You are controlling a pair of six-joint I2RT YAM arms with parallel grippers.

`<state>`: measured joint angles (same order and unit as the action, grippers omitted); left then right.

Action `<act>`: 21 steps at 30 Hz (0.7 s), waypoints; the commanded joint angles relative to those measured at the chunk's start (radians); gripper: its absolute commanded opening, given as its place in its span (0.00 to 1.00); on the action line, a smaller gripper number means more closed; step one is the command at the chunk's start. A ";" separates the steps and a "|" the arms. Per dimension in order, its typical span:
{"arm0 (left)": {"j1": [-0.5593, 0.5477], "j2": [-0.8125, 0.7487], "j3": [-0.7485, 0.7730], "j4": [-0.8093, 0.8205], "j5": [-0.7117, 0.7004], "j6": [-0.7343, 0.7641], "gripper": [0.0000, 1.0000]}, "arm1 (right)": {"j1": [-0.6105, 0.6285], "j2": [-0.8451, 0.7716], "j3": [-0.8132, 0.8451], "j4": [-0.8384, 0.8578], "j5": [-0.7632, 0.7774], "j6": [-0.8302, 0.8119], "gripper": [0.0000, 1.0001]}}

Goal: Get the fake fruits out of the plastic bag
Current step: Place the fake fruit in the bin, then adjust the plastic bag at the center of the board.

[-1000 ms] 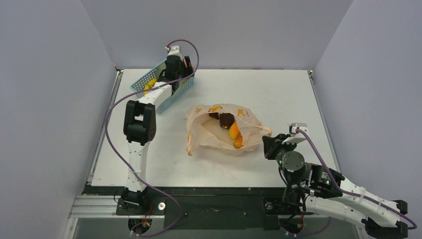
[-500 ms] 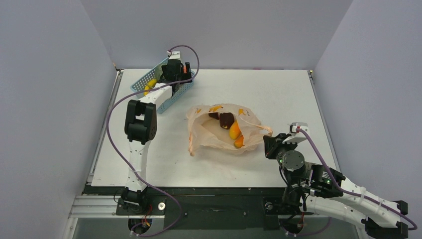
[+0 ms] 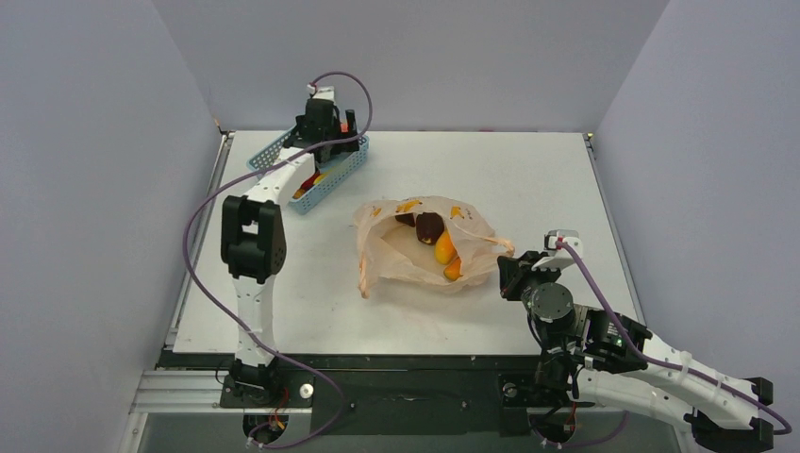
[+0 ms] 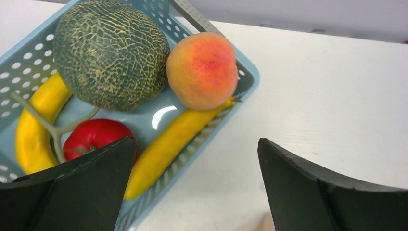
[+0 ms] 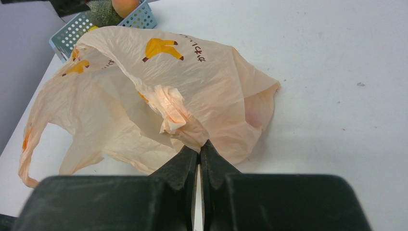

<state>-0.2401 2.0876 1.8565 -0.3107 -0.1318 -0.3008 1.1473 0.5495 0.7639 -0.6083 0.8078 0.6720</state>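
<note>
Plastic bag [image 5: 211,82] pinched w/ right end effector [image 5: 199,147].

The left arm [image 3: 253,311] at frame left and right arm [image 3: 660,373] at lower right are white with black joints [image 3: 250,236], purple cables [image 3: 188,247] and black fingers [image 4: 308,192].

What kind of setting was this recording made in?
Probably a lab test cell, not a home: a white table boxed in by plain grey walls, two arms bolted at its edge, toy fruit as props.
</note>
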 commanded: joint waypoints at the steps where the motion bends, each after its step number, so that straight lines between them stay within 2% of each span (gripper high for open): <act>1: 0.039 -0.283 -0.163 -0.026 0.168 -0.149 0.97 | -0.007 0.016 0.035 0.046 0.019 -0.046 0.00; 6: 0.041 -0.666 -0.564 0.079 0.391 -0.268 0.97 | -0.011 0.022 0.024 0.088 0.001 -0.064 0.00; 9: 0.026 -0.915 -0.715 0.068 0.453 -0.295 0.97 | -0.012 0.026 0.022 0.105 -0.022 -0.070 0.00; 13: 0.013 -1.157 -0.874 -0.019 0.530 -0.305 0.97 | -0.014 0.020 0.011 0.114 -0.044 -0.071 0.00; 17: 0.008 -1.310 -0.882 -0.127 0.610 -0.300 0.97 | -0.015 0.012 -0.002 0.127 -0.057 -0.072 0.00; 21: -0.019 -1.354 -0.801 -0.231 0.651 -0.304 0.97 | -0.016 0.026 0.012 0.136 -0.077 -0.080 0.00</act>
<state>-0.2340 0.7643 0.9699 -0.4416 0.4286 -0.5915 1.1381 0.5659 0.7628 -0.5167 0.7540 0.6098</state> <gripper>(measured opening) 0.972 0.004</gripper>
